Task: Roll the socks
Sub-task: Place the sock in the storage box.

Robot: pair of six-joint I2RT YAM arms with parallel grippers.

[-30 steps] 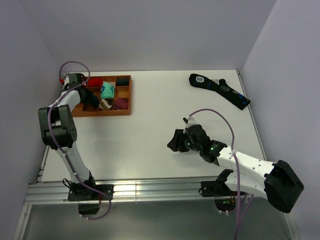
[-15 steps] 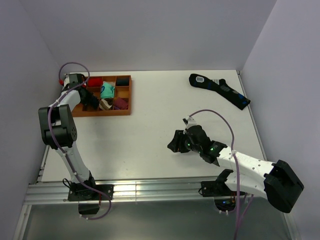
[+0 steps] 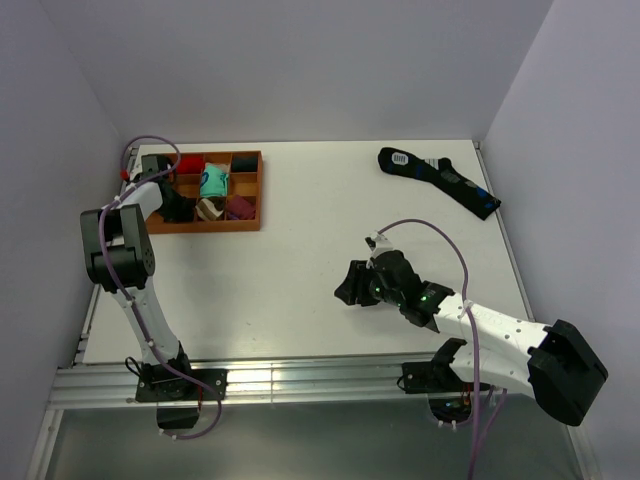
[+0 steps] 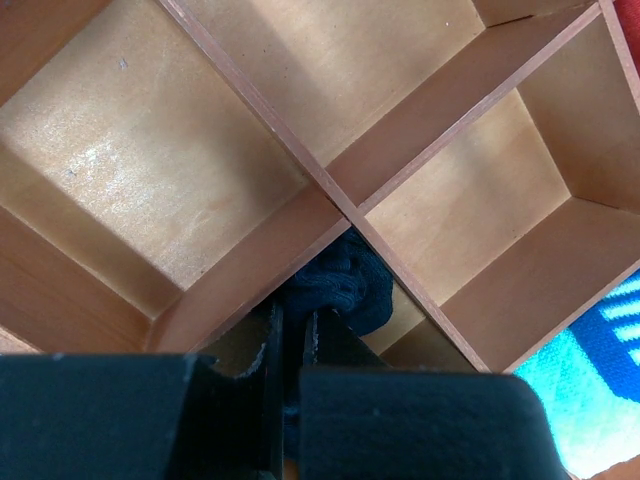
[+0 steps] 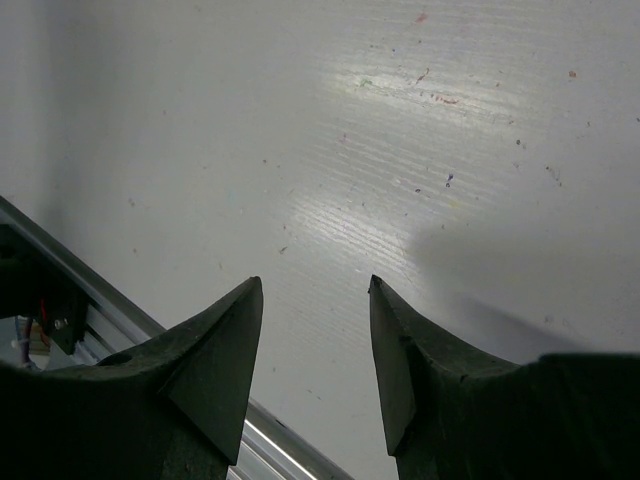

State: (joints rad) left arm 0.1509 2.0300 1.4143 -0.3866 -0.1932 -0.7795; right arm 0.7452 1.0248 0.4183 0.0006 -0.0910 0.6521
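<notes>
The socks (image 4: 345, 288) are a dark navy wad in the left wrist view, down in a compartment beside a divider crossing of the wooden tray (image 4: 240, 95). My left gripper (image 4: 295, 325) is shut on them, its fingers pinching the fabric. From above, the left gripper (image 3: 177, 204) sits over the tray's left compartments, and the socks are hard to tell from its dark fingers. My right gripper (image 3: 350, 285) hovers open over bare table at centre right. Nothing lies between the right gripper's fingers (image 5: 315, 290).
The orange-brown tray (image 3: 250, 226) at the back left holds a teal bundle (image 3: 213, 183), a red one (image 3: 190, 163), a maroon one (image 3: 241, 207) and a dark one (image 3: 244, 163). A long black sock with blue patches (image 3: 440, 180) lies at the back right.
The left arm has shifted slightly over the tray's left side, still holding the socks. The right arm has not moved.
</notes>
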